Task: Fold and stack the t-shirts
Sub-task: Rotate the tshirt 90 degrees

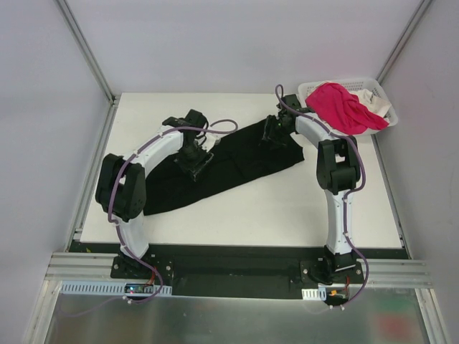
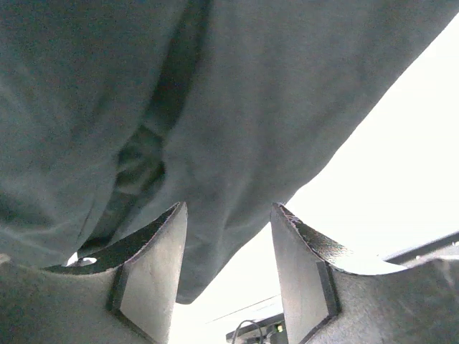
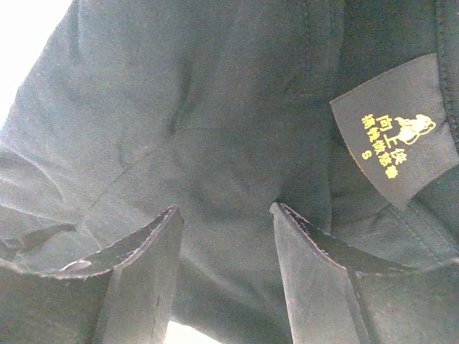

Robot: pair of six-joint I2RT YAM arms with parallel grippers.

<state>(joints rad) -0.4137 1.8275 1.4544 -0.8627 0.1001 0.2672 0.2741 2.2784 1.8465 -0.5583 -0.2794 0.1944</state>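
Basket (image 1: 319, 84) — pink shirt (image 1: 343, 106), white shirt (image 1: 377, 102)

You've got plenty of bare table (image 1: 287, 215) along the near side and up in the far-left corner, so either arm can swing through there. The black shirt (image 1: 237, 161) sprawls diagonally across the middle. The left gripper (image 1: 195, 162) and right gripper (image 1: 273, 135) are both down on it, jaws apart, so each arm blocks the other's way across. The far-right corner is tight: the basket (image 1: 384, 92) sits there by the side wall, heaped with the pink shirt (image 1: 343, 107) and white shirt (image 1: 374, 100).
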